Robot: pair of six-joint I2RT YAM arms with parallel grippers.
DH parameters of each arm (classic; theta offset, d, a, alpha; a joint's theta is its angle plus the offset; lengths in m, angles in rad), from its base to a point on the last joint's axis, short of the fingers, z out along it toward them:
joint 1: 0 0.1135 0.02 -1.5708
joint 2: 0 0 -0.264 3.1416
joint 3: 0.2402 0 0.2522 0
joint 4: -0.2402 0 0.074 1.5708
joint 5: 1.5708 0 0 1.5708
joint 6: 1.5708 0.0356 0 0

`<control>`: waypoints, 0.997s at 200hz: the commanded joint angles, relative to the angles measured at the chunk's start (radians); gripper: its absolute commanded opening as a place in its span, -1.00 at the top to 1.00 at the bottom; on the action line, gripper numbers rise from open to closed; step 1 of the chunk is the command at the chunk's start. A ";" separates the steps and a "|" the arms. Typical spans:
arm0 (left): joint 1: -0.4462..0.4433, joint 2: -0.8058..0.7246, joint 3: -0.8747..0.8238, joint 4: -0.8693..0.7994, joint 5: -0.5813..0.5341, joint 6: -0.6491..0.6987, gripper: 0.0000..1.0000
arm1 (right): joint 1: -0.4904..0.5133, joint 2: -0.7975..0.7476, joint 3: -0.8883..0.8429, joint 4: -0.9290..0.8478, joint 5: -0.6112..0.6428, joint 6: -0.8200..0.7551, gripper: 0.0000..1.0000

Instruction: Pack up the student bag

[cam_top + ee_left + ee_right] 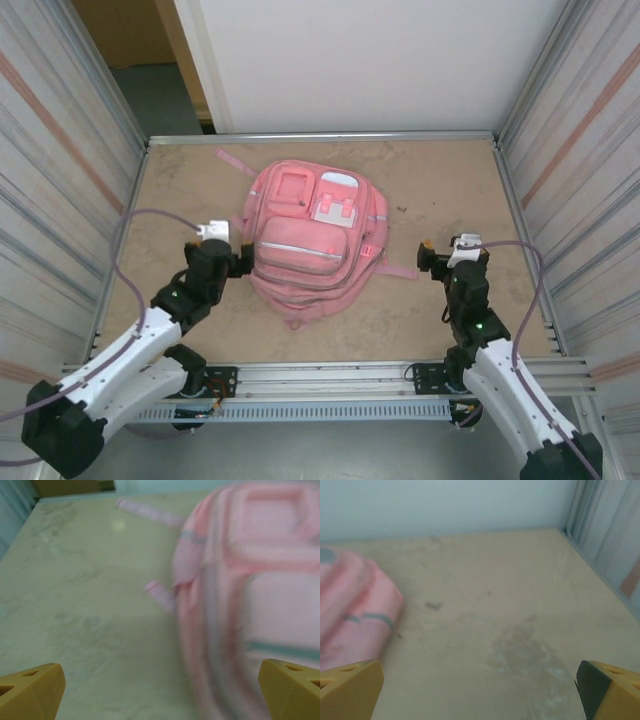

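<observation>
The large pink fabric backpack is lying flat, pockets up, in the middle of the worktop, with the left hand wide open and empty at its left edge, moving fast, and the right hand moving too, open and empty to its right.

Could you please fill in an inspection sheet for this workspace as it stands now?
Surface: tan table, lightly stained, no damage seen.
Job's things: student bag lies flat mid-table, front pockets up, straps trailing out.
Clutter: nothing seen.
Grippers: left gripper open at the bag's left edge; right gripper open over bare table, right of the bag.
Cables: purple cables loop from each wrist, off the bag.
Surroundings: striped, curtain-like side walls, white back panel.
</observation>
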 commanded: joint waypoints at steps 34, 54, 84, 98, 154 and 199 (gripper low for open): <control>0.357 0.062 -0.302 0.694 0.386 0.378 -0.97 | -0.156 0.498 -0.005 0.533 -0.149 -0.053 -0.97; 0.407 0.124 -0.343 0.845 0.467 0.358 -0.97 | -0.200 0.674 0.049 0.665 -0.259 -0.056 -0.97; 0.459 0.271 -0.311 0.969 0.594 0.311 -0.97 | -0.228 0.888 0.166 0.684 -0.210 -0.065 -0.97; 0.494 0.364 -0.295 1.062 0.652 0.270 -0.97 | -0.271 1.012 0.153 0.856 -0.277 -0.050 -0.97; 0.505 0.711 -0.150 1.167 0.637 0.279 -0.97 | -0.277 0.977 0.220 0.660 -0.281 -0.034 -0.97; 0.511 0.691 -0.037 0.920 0.530 0.221 -0.97 | -0.282 0.976 0.222 0.651 -0.312 -0.043 -0.97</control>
